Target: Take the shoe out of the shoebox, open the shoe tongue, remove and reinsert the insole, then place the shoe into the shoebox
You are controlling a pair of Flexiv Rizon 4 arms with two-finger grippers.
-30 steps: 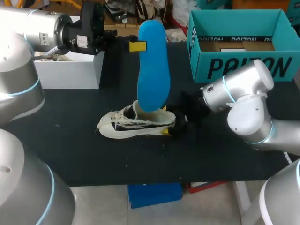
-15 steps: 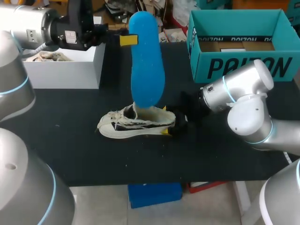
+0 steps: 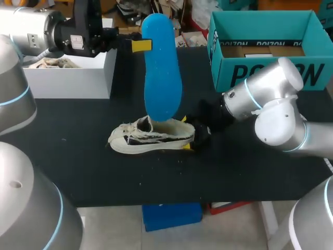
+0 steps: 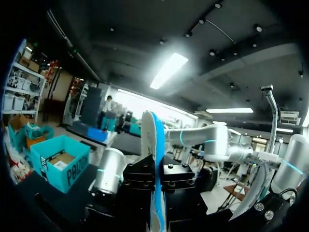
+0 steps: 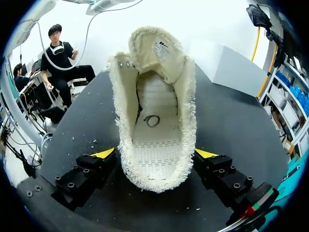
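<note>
Black cloth covers the table [image 3: 93, 166], and near its middle a cream low-top shoe [image 3: 151, 138] with frayed edges and dark side stripes stands on its sole, toe toward my left side and heel toward my right arm. It is well apart from the teal shoebox [image 3: 270, 73], which sits open at the far right corner with a white item on the brown cardboard floor inside. The right gripper [image 3: 185, 132] is open around the shoe's heel: in the right wrist view its yellow-tipped fingers [image 5: 104, 153] stand on both sides of the heel, and the camera looks straight into the shoe's opening, down to a pale woven footbed with a dark ring printed on it. The left gripper [image 3: 139, 46], reaching in from the far left, is clenched on the upper part of a bright blue insole [image 3: 161, 67], holding it upright (the left wrist view shows it edge-on between the black finger blocks). The insole's lower end hangs well above the shoe's collar. A white box [image 3: 73, 78] stands at the far left of the table, under the left arm.
</note>
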